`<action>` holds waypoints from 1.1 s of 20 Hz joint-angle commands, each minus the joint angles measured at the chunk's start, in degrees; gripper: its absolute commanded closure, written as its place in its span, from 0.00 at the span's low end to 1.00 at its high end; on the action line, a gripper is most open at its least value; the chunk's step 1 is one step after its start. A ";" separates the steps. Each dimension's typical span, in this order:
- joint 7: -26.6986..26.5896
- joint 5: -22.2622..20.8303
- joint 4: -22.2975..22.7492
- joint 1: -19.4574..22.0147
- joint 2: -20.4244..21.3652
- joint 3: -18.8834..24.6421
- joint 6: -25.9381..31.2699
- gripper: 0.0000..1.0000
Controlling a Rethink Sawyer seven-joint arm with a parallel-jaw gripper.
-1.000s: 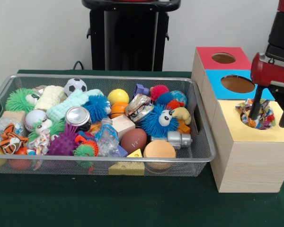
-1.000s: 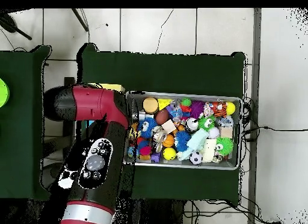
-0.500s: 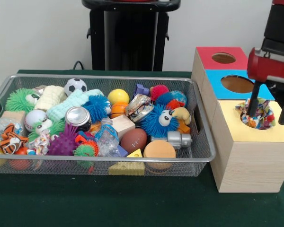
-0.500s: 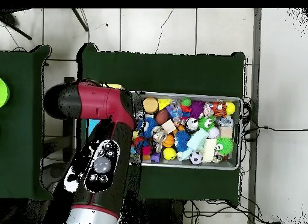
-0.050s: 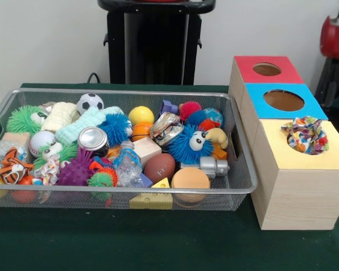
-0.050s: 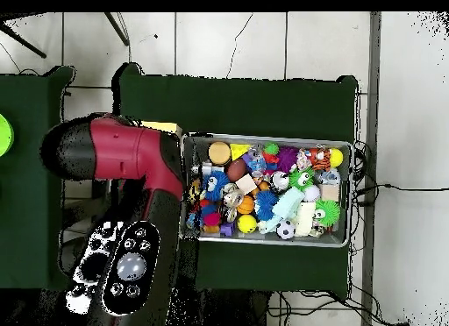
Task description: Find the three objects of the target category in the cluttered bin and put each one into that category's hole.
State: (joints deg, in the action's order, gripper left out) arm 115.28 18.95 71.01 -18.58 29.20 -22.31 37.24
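A crumpled multicoloured wrapper (image 5: 306,134) lies bunched in the round hole of the yellow-topped box (image 5: 299,169), partly sticking out. My gripper (image 5: 332,65) is high at the right edge, above and behind the boxes, apart from the wrapper; only part of it shows. The wire mesh bin (image 5: 158,192) holds several toys: a crushed silver can (image 5: 92,139), a shiny crumpled packet (image 5: 166,126), a clear plastic bottle (image 5: 127,165). In the overhead view my red arm (image 6: 123,160) covers the boxes, left of the bin (image 6: 272,138).
The blue-topped box (image 5: 283,100) and red-topped box (image 5: 266,69) stand behind the yellow one, each with an open hole. Balls, fuzzy toys, wooden blocks and a small football (image 5: 159,167) crowd the bin. A black stand (image 5: 152,42) rises behind it.
My gripper has risen from the yellow hole, leaving the wrapper there, and drawn back up to the right edge. The bin's contents have not moved.
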 commanded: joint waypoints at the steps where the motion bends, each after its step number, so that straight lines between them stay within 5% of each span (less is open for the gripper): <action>1: 12.15 0.38 7.52 -0.58 2.59 2.17 5.55 0.00; 5: 6.88 -0.44 10.01 3.21 1.73 5.46 -1.20 0.00; 22: 5.63 -2.48 10.78 4.14 1.23 6.46 -4.24 0.00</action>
State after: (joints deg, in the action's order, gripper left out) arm 115.28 18.60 73.47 -15.53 31.87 -22.24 35.41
